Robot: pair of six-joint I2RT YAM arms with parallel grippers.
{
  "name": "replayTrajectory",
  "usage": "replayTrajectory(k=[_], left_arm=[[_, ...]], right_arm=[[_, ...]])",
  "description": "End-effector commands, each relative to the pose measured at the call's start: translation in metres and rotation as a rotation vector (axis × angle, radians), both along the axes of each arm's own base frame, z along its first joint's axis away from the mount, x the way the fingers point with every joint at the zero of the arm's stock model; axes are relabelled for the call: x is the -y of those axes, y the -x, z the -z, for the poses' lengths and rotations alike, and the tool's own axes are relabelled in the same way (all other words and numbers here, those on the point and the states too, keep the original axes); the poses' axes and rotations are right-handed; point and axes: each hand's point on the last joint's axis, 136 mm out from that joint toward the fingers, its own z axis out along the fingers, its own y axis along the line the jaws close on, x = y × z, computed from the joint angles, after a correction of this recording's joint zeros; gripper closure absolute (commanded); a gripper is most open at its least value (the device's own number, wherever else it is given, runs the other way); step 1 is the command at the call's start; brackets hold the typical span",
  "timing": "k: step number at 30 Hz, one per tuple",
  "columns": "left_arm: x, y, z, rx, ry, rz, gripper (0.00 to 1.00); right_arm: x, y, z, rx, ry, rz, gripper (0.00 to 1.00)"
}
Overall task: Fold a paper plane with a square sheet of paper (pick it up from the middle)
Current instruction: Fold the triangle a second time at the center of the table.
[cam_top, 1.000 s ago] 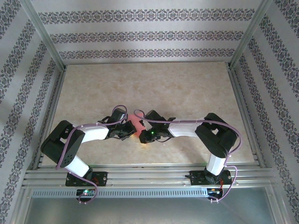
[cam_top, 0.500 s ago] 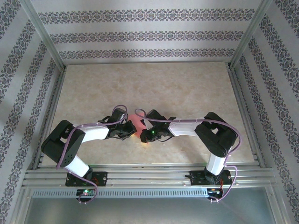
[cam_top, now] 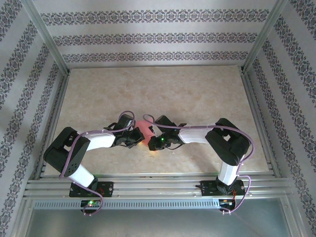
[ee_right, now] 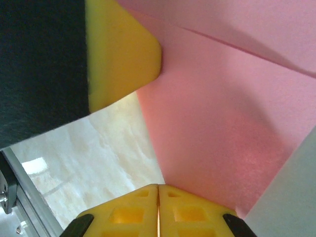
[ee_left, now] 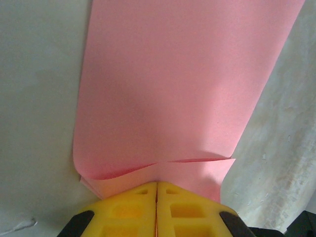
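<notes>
The paper point(cam_top: 144, 129), partly folded, is held between the two arms at the near middle of the table point(cam_top: 163, 89). The left tool point(ee_left: 157, 183) is clenched on one edge of it and the right tool point(ee_right: 158, 186) on another.

From my remote seat I see a pale beige marbled table top point(cam_top: 197, 98) under soft, even light, boxed in by walls point(cam_top: 148, 37) papered white with dark floral stripes, silver metal posts point(cam_top: 44, 37) at the corners, and slotted rails point(cam_top: 158, 185) along the near edge.
</notes>
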Motion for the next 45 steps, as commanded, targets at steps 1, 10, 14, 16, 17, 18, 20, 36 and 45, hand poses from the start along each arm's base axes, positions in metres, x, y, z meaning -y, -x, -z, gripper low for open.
replayTrajectory(k=[1,10,14,16,17,18,20,36,45], left_arm=[[-0.027,0.033,0.041,-0.145,-0.155,-0.007,0.91],[-0.03,0.035,0.042,-0.157,-0.174,-0.015,0.91],[-0.036,0.037,0.044,-0.173,-0.205,-0.021,0.92],[-0.038,0.038,0.045,-0.178,-0.215,-0.025,0.92],[-0.039,0.038,0.046,-0.181,-0.218,-0.028,0.92],[-0.039,0.038,0.046,-0.182,-0.221,-0.029,0.93],[-0.04,0.039,0.047,-0.185,-0.224,-0.032,0.93],[-0.028,0.032,0.039,-0.154,-0.171,-0.002,0.94],[-0.025,0.03,0.036,-0.144,-0.158,0.0,0.93]], right_arm=[[0.008,0.006,0.015,-0.049,0.024,0.01,0.9],[0.013,0.016,0.022,-0.086,0.028,-0.003,0.9],[0.017,0.023,0.018,-0.096,0.017,-0.014,0.9],[0.02,0.028,0.017,-0.1,0.012,-0.024,0.9],[0.022,0.031,0.016,-0.102,0.01,-0.026,0.9],[0.024,0.033,0.015,-0.101,0.008,-0.03,0.9],[0.028,0.038,0.013,-0.098,0.004,-0.036,0.89],[0.019,0.014,-0.046,0.086,-0.086,-0.003,0.89],[0.003,0.0,-0.015,0.051,-0.022,0.004,0.92]])
